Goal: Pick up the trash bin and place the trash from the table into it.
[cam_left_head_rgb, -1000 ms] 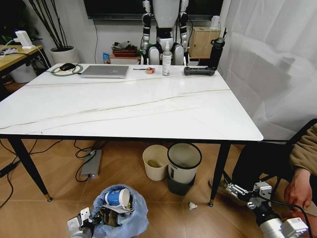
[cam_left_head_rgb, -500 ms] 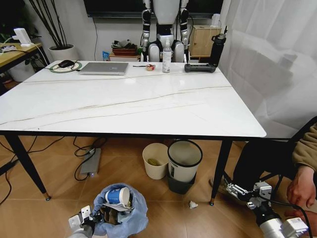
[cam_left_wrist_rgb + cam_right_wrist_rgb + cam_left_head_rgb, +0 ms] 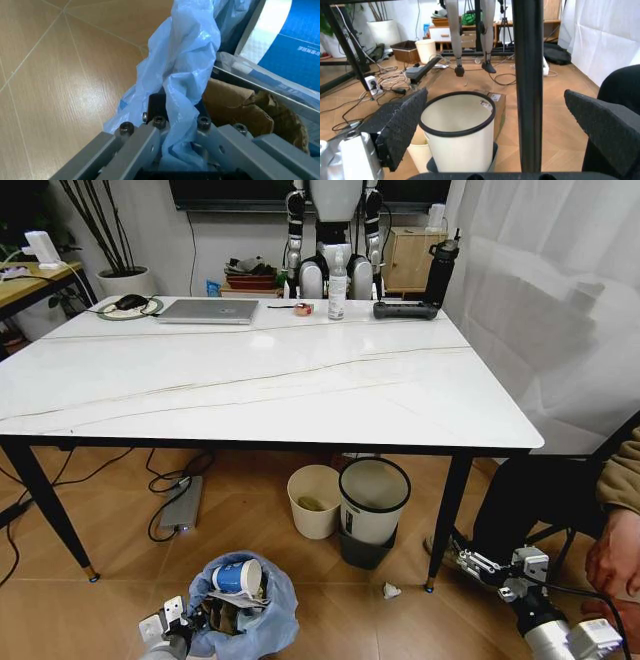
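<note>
The trash bin [image 3: 262, 622], with its baggy light-blue liner, is low over the wooden floor in front of the table [image 3: 250, 395]. I cannot tell whether it touches the floor. Trash lies inside it: a blue paper cup [image 3: 238, 577] on top and brown cardboard [image 3: 240, 108] beneath. My left gripper [image 3: 188, 627] is at the bin's left side. In the left wrist view this gripper [image 3: 175, 114] is shut on a bunched fold of the liner [image 3: 187, 63]. My right gripper [image 3: 472, 563] hangs open near the floor by the table's front right leg [image 3: 445, 520]. Nothing is between its black pads [image 3: 402, 127].
Under the table stand a cream bucket [image 3: 313, 502] and a black-rimmed basket [image 3: 373, 498]. A small white scrap [image 3: 390, 590] lies on the floor. A laptop [image 3: 210, 311], a clear bottle [image 3: 337, 284] and a black flask [image 3: 438, 272] stand along the table's far edge.
The whole head view has shifted slightly, so the camera moved. The bin and both grippers hold the same places in the picture, and the left grip is unchanged.
</note>
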Tool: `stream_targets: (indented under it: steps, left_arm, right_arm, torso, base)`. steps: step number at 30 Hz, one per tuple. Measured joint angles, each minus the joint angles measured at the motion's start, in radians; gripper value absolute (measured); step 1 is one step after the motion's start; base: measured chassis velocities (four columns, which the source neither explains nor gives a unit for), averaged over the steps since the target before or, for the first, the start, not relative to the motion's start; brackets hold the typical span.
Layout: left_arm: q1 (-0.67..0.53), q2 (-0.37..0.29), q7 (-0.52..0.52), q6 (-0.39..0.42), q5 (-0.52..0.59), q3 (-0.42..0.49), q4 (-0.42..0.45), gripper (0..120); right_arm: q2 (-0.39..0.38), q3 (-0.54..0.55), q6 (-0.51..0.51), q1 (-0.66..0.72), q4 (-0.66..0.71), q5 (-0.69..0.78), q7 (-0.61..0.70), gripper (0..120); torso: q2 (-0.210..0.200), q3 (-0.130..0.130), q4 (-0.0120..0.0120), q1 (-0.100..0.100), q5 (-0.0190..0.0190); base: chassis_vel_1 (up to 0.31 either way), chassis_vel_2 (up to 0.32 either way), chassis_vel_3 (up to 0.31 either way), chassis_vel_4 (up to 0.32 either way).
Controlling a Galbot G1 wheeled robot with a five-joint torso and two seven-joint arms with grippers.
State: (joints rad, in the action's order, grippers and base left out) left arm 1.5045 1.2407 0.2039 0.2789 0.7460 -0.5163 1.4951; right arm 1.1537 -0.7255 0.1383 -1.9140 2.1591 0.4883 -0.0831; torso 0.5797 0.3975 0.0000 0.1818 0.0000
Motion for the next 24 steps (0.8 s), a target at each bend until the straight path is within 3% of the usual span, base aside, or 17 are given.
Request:
stream_targets:
  steps: [24]
  left_arm:
    - [-0.001, 0.001, 0.003, -0.001, -0.003, 0.0, 0.009, 0]
  right_arm:
    - [0.0, 0.0, 0.0, 0.0, 0.0, 0.0, 0.0, 100]
  torso:
    - [-0.103, -0.063, 0.0, -0.039, 0.0]
  base:
    - [0.0, 0.0, 0.0, 0.0]
